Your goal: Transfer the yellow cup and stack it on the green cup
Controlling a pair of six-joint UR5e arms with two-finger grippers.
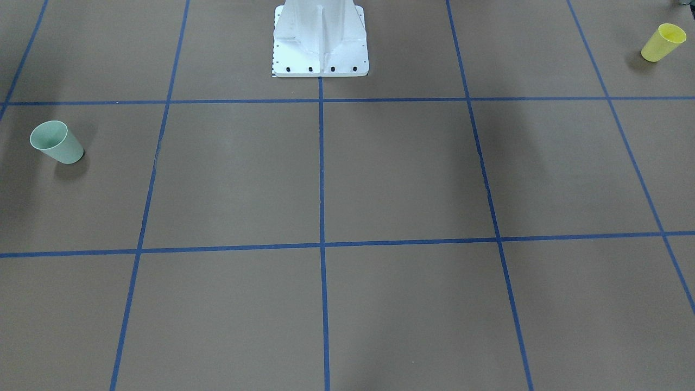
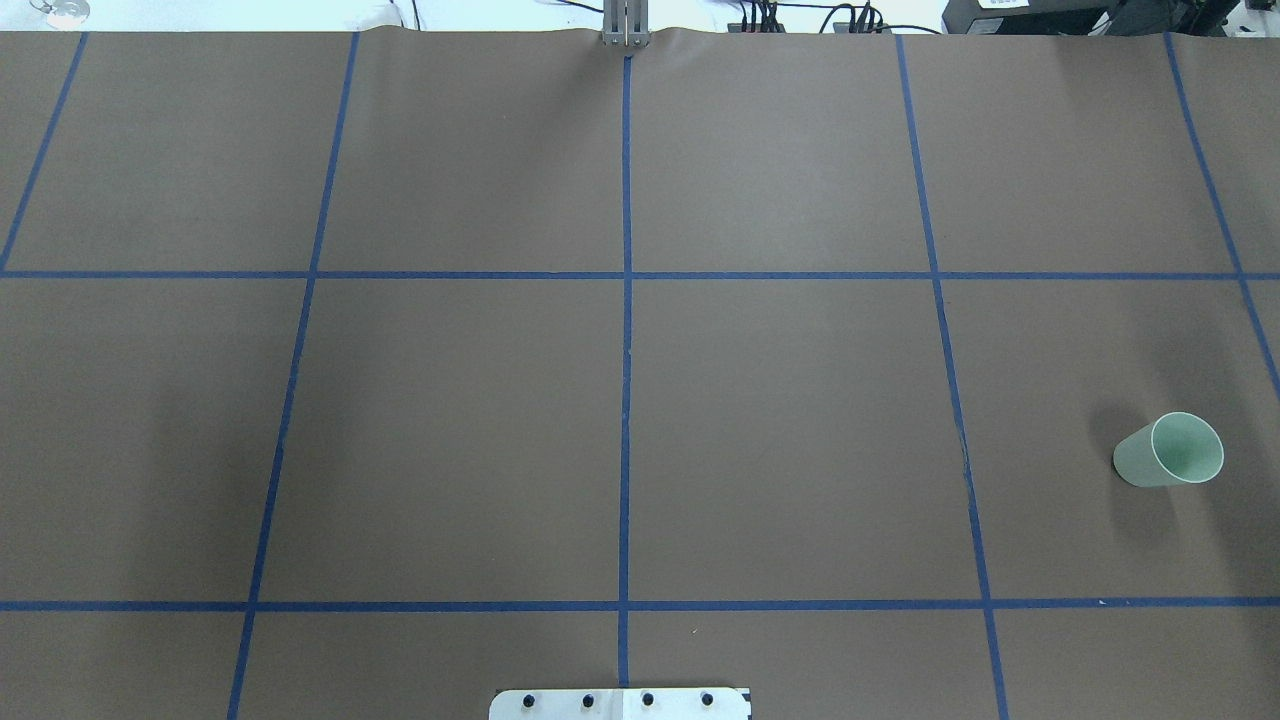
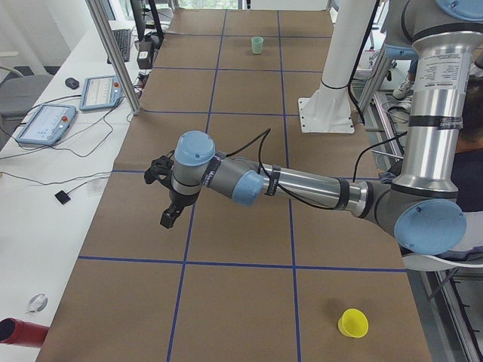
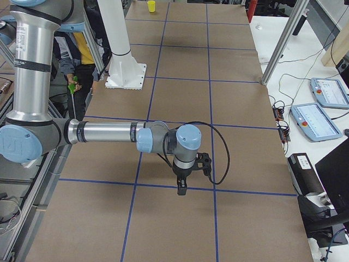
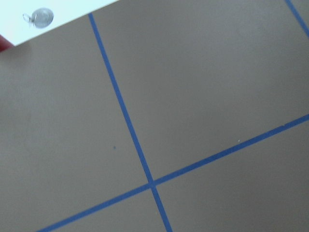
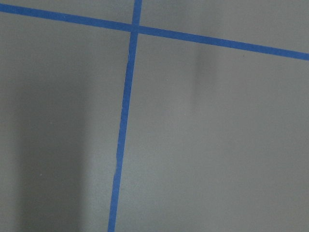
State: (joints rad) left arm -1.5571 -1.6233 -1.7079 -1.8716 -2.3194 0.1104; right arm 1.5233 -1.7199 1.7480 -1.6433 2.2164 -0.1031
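The yellow cup (image 1: pixel 663 42) stands upright, mouth up, near the table corner on the robot's left side; it also shows in the exterior left view (image 3: pixel 352 323) and small and far in the exterior right view (image 4: pixel 151 6). The green cup (image 1: pixel 56 142) stands upright on the robot's right side (image 2: pixel 1168 451), far from the yellow one. My left gripper (image 3: pixel 167 219) hangs over the table's middle part, away from the yellow cup. My right gripper (image 4: pixel 181 188) hangs over bare table. Both show only in the side views, and both are open.
The white robot base (image 1: pixel 320 49) stands at the table's robot side. Blue tape lines (image 2: pixel 626 400) grid the brown tabletop. Side tables hold control tablets (image 3: pixel 45 124) (image 4: pixel 316 117). A metal post (image 3: pixel 113 53) stands at the table edge. A person (image 4: pixel 82 54) stands behind the robot.
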